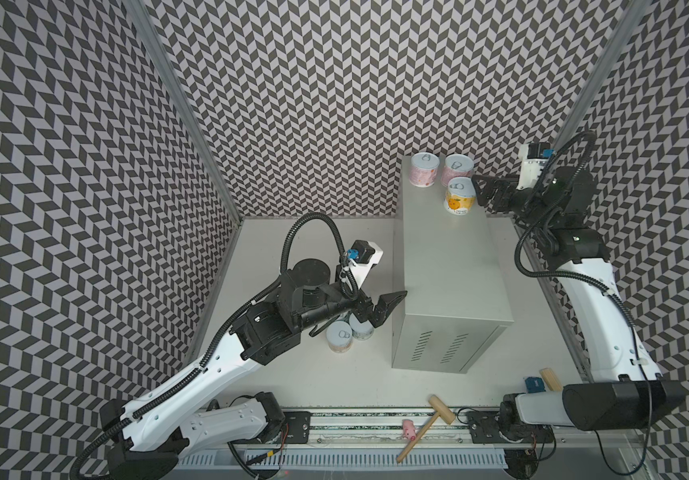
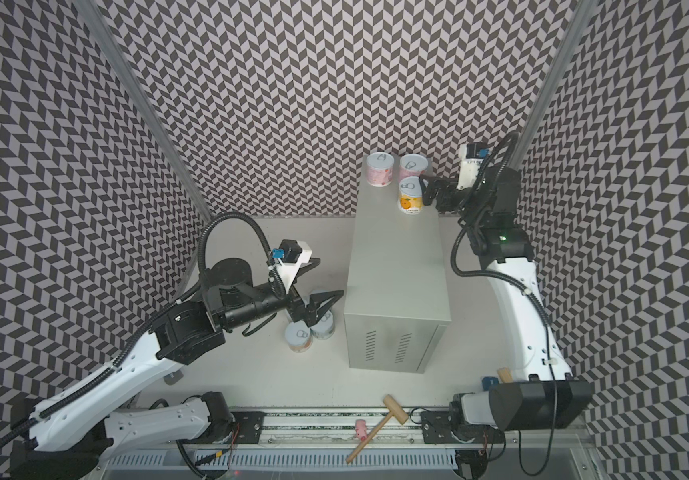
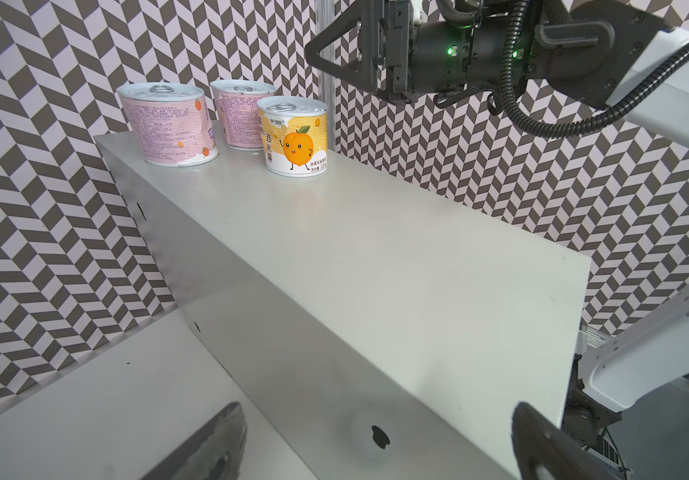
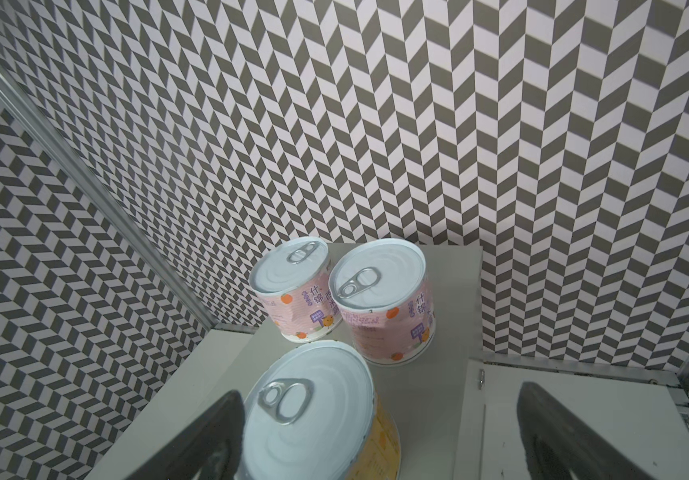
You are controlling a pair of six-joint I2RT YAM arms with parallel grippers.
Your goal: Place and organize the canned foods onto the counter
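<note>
A tall light-grey metal box-shaped desk with vent slits on its near side is standing on the white floor of the cell. Three short cylindrical cans with pale pull-tab lids are standing upright at the desk's far end, by the chevron-patterned wall. A pink-labelled can and a second pink-labelled can are sitting side by side. An orange-yellow can printed with a cartoon fruit is standing just in front of the second one, near the desk's right edge.

The right gripper is hanging at desk-top height just beside the orange-yellow can, its jaws spread wide. In the right wrist view the can is lying partly between the two black fingers, close to one of them. Whether that finger is touching the can cannot be told, and nothing is being pinched.

The left gripper is hovering at about desk-top height beside the desk's left wall, jaws likewise spread and empty. Below it, two more cans are standing close together on the white floor: a peach-labelled can and a pale blue-white can, both partly covered by the arm.

A wooden mallet is lying on the front rail.
</note>
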